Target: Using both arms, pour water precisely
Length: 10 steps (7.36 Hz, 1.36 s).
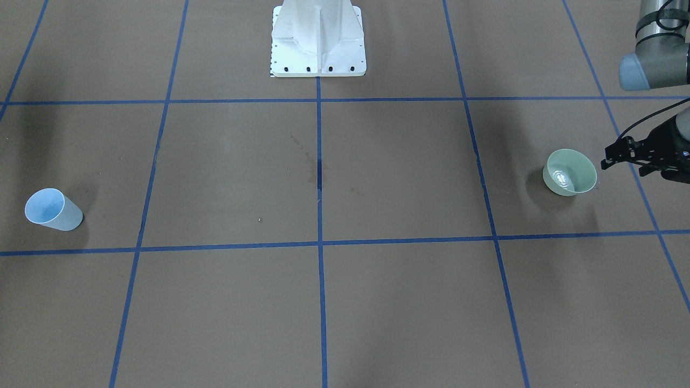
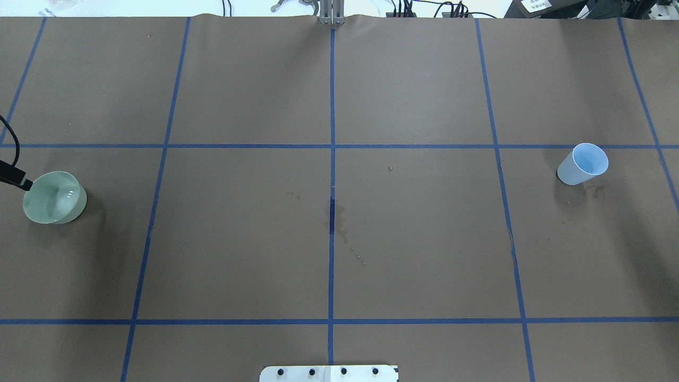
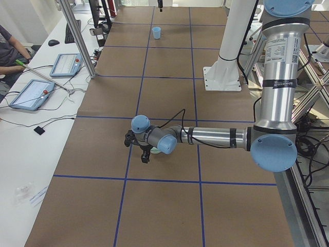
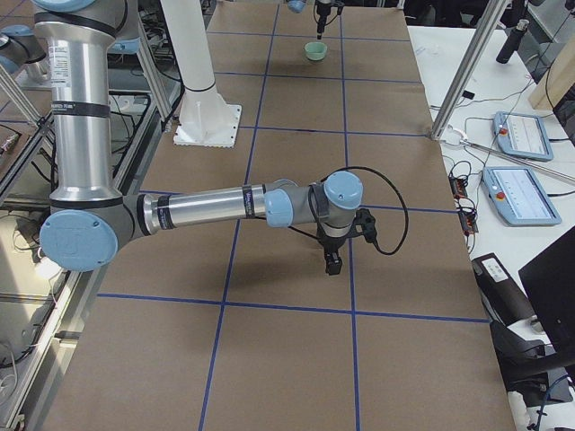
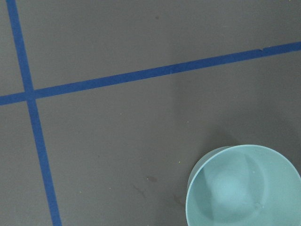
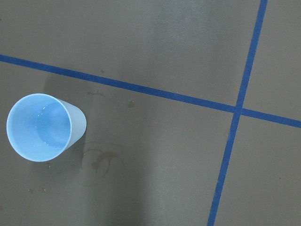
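Note:
A pale green bowl [image 1: 571, 172] stands on the brown table with a shallow glinting pool of water [image 1: 560, 177] in it; it also shows in the overhead view [image 2: 53, 197] and the left wrist view [image 5: 244, 188]. My left gripper [image 1: 620, 160] hangs open and empty just beside the bowl's rim, apart from it. A light blue cup [image 1: 53, 209] stands far across the table, also in the overhead view [image 2: 582, 163] and the right wrist view [image 6: 43, 127]. My right gripper [image 4: 332, 260] hovers over that area, wide open.
The white pedestal [image 1: 318, 48] stands at the table's middle by the robot. Dried water stains [image 2: 339, 223] mark the centre, and more lie by the blue cup [image 6: 101, 162]. Blue tape lines grid the table. Tablets [image 3: 33, 92] and an operator sit beyond one edge.

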Each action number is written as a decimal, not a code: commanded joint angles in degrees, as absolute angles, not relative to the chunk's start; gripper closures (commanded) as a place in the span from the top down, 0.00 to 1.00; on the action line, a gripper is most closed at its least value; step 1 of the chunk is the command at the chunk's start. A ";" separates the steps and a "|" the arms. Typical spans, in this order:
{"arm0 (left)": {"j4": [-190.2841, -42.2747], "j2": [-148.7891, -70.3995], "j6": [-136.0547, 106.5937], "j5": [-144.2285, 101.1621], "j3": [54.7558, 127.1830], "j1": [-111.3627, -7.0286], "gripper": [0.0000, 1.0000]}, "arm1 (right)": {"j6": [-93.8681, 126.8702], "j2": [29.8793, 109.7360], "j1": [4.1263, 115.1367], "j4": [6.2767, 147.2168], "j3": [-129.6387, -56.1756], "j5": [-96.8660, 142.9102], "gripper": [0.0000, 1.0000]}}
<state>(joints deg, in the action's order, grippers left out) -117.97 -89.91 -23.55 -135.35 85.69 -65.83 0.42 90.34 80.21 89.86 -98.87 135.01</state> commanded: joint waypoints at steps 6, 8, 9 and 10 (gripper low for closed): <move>-119.71 -90.26 -29.35 -135.70 85.08 -62.49 0.00 | 0.18 90.53 79.81 89.56 -98.35 134.56 1.00; -118.92 -91.92 -30.31 -137.27 85.86 -62.49 0.00 | -0.26 90.18 79.45 89.65 -98.26 134.12 1.00; -118.92 -92.98 -34.50 -140.77 87.61 -62.49 0.00 | -0.26 90.18 79.45 89.65 -98.17 134.12 1.00; -118.83 -94.55 -39.50 -141.32 90.24 -62.49 0.00 | -0.35 90.18 79.45 89.65 -98.17 134.12 1.00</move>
